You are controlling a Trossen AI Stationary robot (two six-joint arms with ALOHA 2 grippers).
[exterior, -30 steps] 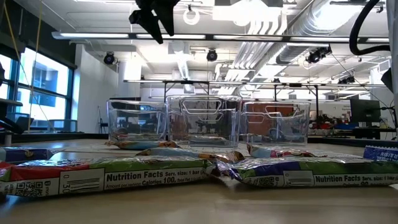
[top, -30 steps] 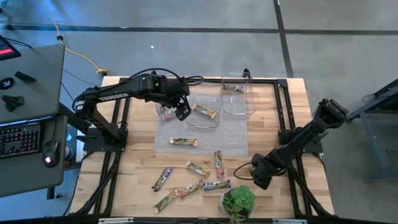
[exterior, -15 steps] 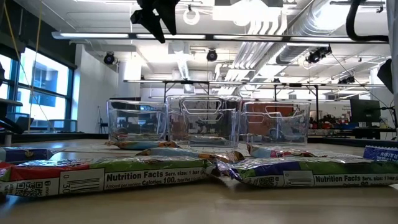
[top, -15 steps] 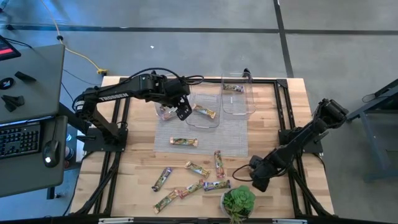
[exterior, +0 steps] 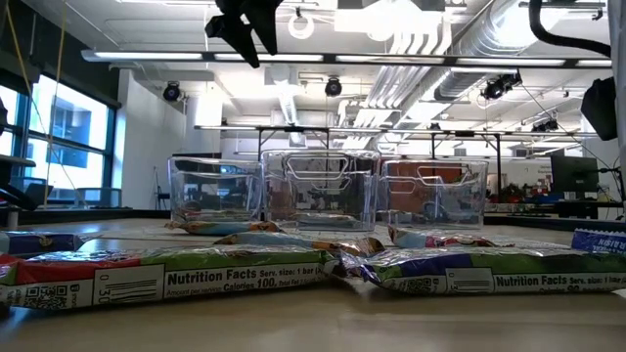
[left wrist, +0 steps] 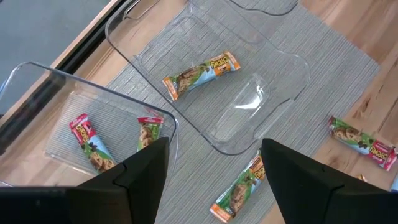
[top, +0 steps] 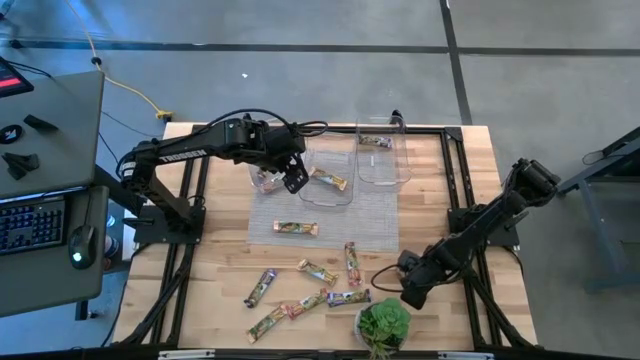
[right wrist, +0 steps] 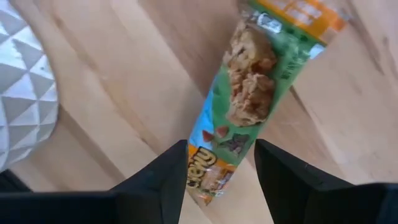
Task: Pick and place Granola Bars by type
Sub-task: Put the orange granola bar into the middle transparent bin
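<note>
Several granola bars lie loose on the wooden table near its front, among them a red one [top: 351, 263] and a purple one [top: 262, 287]; a green one [top: 295, 228] rests on the grey mat [top: 370, 225]. My right gripper [top: 408, 292] hangs low beside the potted plant, part open around a green-orange granola bar [right wrist: 249, 87]. My left gripper [top: 293, 180] hovers open and empty above the clear bins, between the left bin with two red bars [left wrist: 90, 140] and the middle bin with a green bar [left wrist: 202, 73]. My right gripper has the green-orange bar's near end [right wrist: 208, 171] between its two fingers [right wrist: 165, 180], which come steeply from above. The bar runs on ahead of the fingers, over the wood. Whether its far end rests on the table or is clear of it, I cannot tell.
Three clear bins stand side by side at the far middle; the right one [top: 385, 170] holds a blue bar [top: 375, 141]. The potted plant [top: 382, 325] in its white pot [right wrist: 22, 93] stands close by my right gripper. Black frame rails run along the table's sides.
My right gripper has tipped, and its fingers have swung a little toward the table's left edge. My left gripper has kept still above the bins.
</note>
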